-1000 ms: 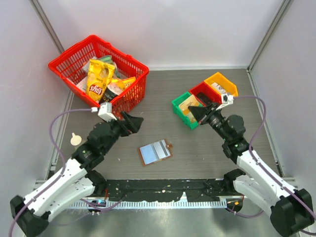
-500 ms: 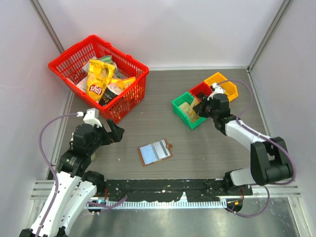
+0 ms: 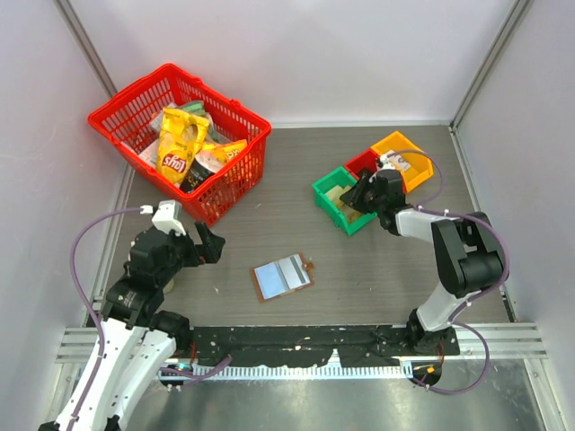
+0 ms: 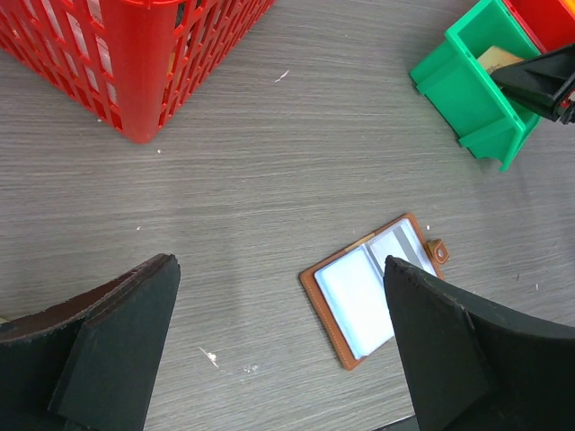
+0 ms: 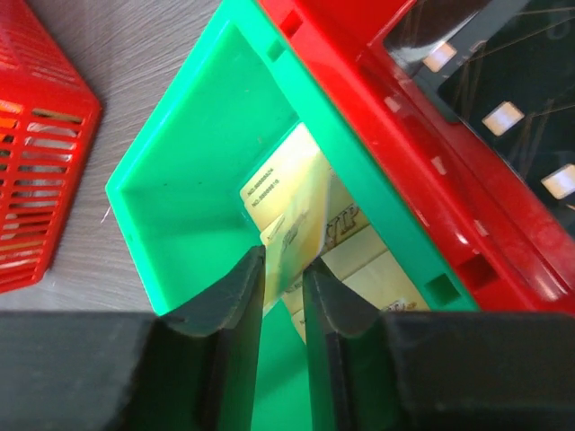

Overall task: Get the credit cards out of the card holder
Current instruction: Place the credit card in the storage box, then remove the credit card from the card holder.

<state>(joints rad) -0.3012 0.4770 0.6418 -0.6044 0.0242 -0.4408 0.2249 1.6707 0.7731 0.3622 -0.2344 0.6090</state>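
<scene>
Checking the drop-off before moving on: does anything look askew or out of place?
In the green bin, the cards lie in a loose, uneven pile, and one card tilts up between the right gripper's fingers rather than lying flat. The card holder lies open, at a slant on the table.

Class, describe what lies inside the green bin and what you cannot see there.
Inside the green bin lie several yellowish credit cards, overlapping. The right gripper covers their near ends, so their count and the bin floor beneath are hidden.
</scene>
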